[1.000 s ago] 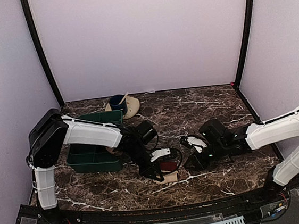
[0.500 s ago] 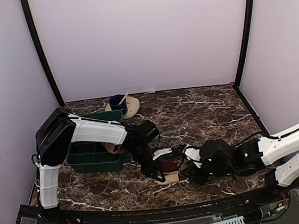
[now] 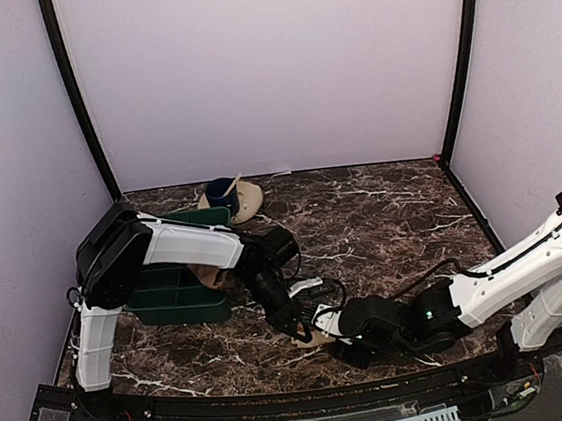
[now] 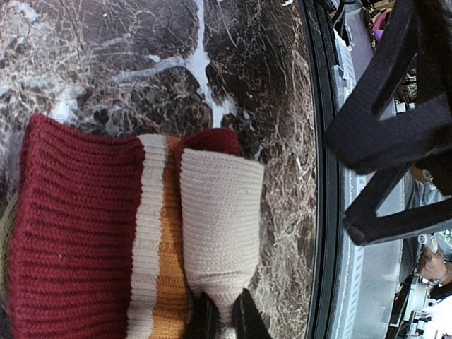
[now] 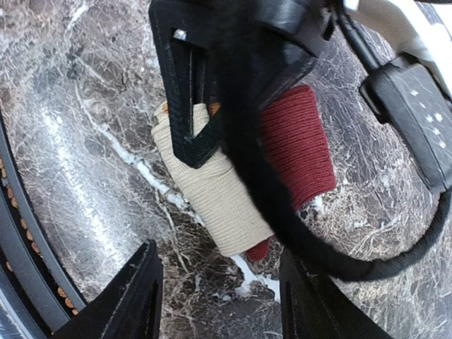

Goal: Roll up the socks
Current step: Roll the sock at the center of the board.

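The right gripper (image 5: 215, 268) has moved left, jaws spread, to the socks (image 4: 106, 233) near the front edge of the table (image 3: 401, 208). The left gripper (image 4: 224, 318) pinches their tan end. Risk: a collision between the grippers could unroll them.

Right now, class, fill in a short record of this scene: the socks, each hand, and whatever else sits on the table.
socks: tan-beige and dark red knitted socks, in a short bundle on the dark marble table, near its front edge
left hand: shut, pinching the tan end of the socks
right hand: open, low, facing the socks, nothing between its fingers
other items: dark green plastic bin at the left; beige round saucer with a blue cup at the back
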Robot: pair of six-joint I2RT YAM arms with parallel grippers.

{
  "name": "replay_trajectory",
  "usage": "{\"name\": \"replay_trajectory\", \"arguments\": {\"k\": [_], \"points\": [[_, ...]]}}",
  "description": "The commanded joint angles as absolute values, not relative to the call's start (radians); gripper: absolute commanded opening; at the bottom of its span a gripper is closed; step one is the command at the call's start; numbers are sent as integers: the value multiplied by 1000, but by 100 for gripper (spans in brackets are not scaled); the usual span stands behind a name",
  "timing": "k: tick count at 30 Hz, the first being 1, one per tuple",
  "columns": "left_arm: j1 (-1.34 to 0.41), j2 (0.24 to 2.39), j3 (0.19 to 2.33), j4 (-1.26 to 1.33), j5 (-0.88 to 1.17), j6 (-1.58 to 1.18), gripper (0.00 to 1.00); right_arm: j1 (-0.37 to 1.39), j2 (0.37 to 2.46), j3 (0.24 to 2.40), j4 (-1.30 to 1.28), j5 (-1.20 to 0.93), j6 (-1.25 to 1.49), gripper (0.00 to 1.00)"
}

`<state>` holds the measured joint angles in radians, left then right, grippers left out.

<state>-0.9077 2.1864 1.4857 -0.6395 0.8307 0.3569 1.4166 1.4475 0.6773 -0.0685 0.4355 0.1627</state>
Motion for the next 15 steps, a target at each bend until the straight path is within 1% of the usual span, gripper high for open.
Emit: {"name": "replay_trajectory", "arguments": {"k": [1, 7, 15], "points": [[-908, 2227, 1489, -711, 810, 379, 0, 1427, 1497, 724, -61, 443, 66, 53], [-904, 2235, 1497, -722, 822, 385, 0, 1414, 1561, 757, -67, 397, -12, 56], [-899, 2240, 1497, -726, 827, 387, 0, 1355, 1581, 765, -63, 340, -78, 56]]}}
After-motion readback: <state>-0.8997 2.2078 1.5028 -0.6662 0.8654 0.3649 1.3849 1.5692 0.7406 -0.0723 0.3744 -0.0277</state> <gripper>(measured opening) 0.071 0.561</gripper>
